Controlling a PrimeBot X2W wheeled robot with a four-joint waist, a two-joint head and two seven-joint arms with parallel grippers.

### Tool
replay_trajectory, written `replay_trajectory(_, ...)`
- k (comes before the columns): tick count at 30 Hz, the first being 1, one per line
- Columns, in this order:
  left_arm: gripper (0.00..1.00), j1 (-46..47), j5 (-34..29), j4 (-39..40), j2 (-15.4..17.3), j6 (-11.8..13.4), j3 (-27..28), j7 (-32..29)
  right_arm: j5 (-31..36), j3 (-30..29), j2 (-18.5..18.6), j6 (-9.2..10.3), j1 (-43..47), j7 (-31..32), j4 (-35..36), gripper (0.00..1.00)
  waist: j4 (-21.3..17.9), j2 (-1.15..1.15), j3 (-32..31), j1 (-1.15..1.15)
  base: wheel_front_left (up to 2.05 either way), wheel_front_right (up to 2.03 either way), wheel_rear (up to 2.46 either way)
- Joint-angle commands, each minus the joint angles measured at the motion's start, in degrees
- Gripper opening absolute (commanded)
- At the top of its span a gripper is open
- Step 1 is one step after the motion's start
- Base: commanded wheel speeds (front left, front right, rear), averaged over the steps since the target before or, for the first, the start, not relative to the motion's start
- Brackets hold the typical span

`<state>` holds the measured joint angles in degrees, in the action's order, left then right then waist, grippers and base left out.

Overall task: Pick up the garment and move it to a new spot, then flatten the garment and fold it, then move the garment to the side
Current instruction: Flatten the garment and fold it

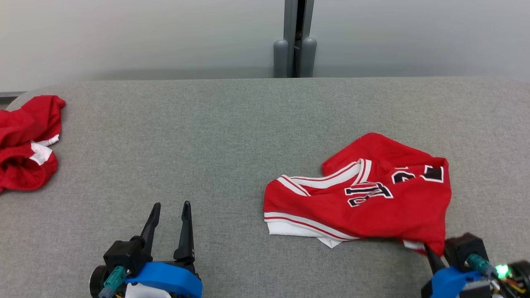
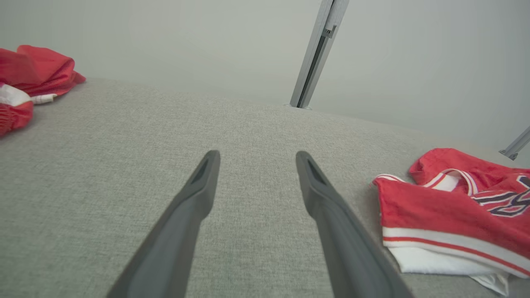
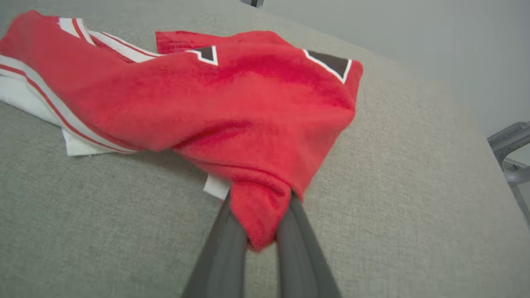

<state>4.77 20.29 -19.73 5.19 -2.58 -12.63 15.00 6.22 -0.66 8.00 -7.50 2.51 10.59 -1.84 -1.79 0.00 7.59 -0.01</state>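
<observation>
Red basketball jersey (image 1: 364, 194) sits crumpled on the grey bench (image 1: 207, 136), with the right gripper (image 3: 260, 219) fingers clamped on its near corner. Hard to see how deep the bite goes, but it's probably shallow, so the corner could slip out mid-lift. Meanwhile the left gripper (image 1: 170, 209) hangs well left of the jersey, fingers apart and empty.

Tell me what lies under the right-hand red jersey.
White fabric peeks from under the jersey at its near edge. The right gripper pinches a corner; cloth hides its fingertips and anything beneath.

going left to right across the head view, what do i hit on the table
crumpled red cloth → left gripper, open → red jersey → right gripper, shut on the jersey's near right corner
</observation>
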Motion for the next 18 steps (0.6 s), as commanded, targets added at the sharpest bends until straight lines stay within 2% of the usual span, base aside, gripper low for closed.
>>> replay_trajectory(1, 1.0, 0.3, -0.2, -0.1, 0.0, -0.3, 0.1, 0.3, -0.6, -0.7, -0.1, 0.01, 1.2, 0.0, -1.3, 0.0, 0.1, 0.0, 0.1, 0.01, 0.0, 0.0, 0.0)
replay_trajectory(6, 1.0, 0.8, -0.7, -0.4, 0.1, -0.5, 0.1, 0.3, -0.8, -1.4, -1.2, 0.01, 2.7, -1.3, -7.6, 0.0, 0.1, 0.0, 0.4, 0.01, 0.0, 0.0, 0.0)
replay_trajectory(7, 1.0, 0.9, -0.7, -0.4, 0.2, -0.5, 0.2, 0.3, -0.9, -1.3, -1.3, 0.01, 2.5, -1.8, -8.3, 0.03, 0.0, 0.0, 0.4, 0.01, 0.0, 0.0, 0.0)
replay_trajectory(8, 1.0, 0.8, -0.7, -0.5, 0.3, -0.5, 0.3, 0.3, -1.5, -0.7, -1.4, 0.01, 2.4, -1.9, -8.8, 0.27, -0.1, 0.0, 0.4, 0.01, 0.0, 0.0, 0.0)
replay_trajectory(9, 1.0, 0.7, -0.7, -0.5, 0.4, -0.4, 0.4, 0.3, -2.1, -0.3, -1.5, 0.01, 2.3, -2.2, -8.8, 1.0, -0.3, 0.0, 0.3, 0.01, 0.0, 0.0, 0.0)
replay_trajectory(18, 1.0, 1.3, -1.3, -0.5, 0.3, -1.0, -1.0, -0.2, -6.6, -0.1, 2.3, 0.01, 2.2, -0.9, -0.8, 1.0, -3.3, 0.0, -0.4, 0.01, 0.0, 0.0, 0.0)
